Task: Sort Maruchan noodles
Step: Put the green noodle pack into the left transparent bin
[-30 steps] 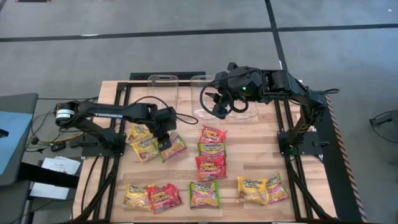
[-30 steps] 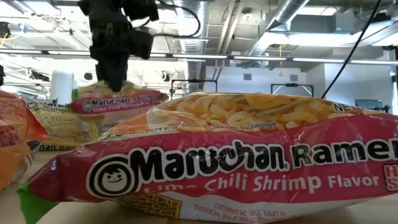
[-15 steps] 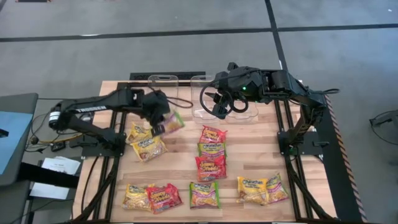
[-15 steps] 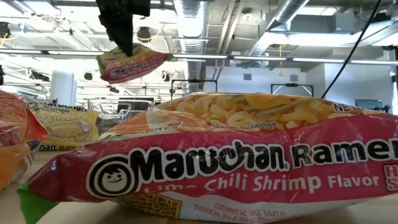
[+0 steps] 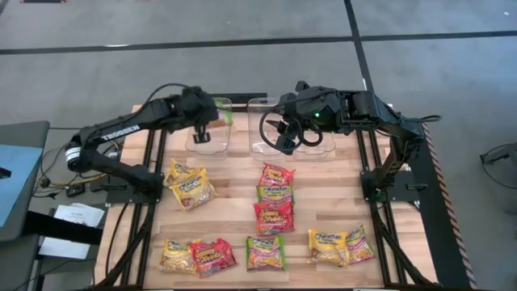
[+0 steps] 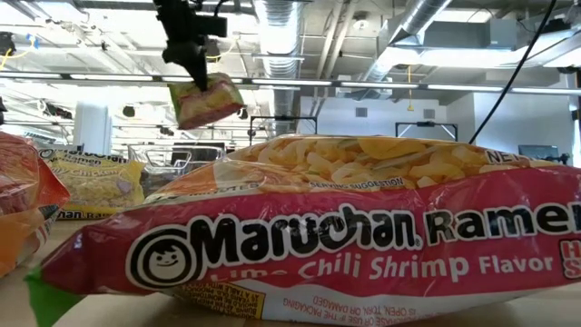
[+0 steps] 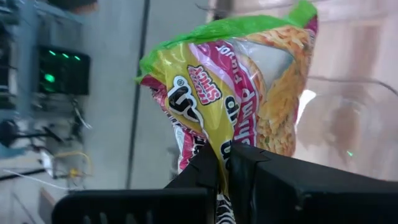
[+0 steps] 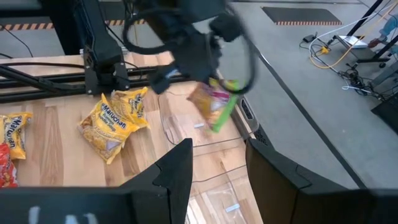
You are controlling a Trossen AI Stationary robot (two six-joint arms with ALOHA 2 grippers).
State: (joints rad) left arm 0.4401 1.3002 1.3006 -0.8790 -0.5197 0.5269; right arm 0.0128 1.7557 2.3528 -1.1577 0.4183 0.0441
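A pink-and-yellow Maruchan noodles packet with a green edge (image 7: 236, 81) hangs in the air over the left clear bin (image 5: 212, 136) at the table's far side, with my left gripper (image 7: 225, 163) shut on it. The low view shows the same packet (image 6: 207, 100) below the dark fingers (image 6: 191, 68). My right gripper (image 8: 219, 171) hovers open over the middle bin (image 5: 265, 129) and holds nothing. Other packets lie flat on the table: two yellow ones (image 5: 188, 183) at the left, a stack (image 5: 275, 198) in the middle, and several along the near edge (image 5: 265, 252). My left gripper pinches the packet between its two fingers at one end (image 7: 219, 148), opposite the green edge. The fingers slant downward from the table's left. The packet is lifted clear of the table and bin and hangs tilted below the fingers (image 6: 192, 80).
A third clear bin (image 5: 313, 149) stands to the right of the middle one, under the right arm. Black frame rails (image 5: 367, 174) run along the table's sides. A large pink packet (image 6: 345, 245) fills the low view's foreground.
My left gripper has lifted the pink-and-yellow packet off the table beside the yellow packets. It has carried the packet up and toward the far edge to a spot above the left bin, rolling its wrist as it went. The packet lay flat before and now hangs tilted.
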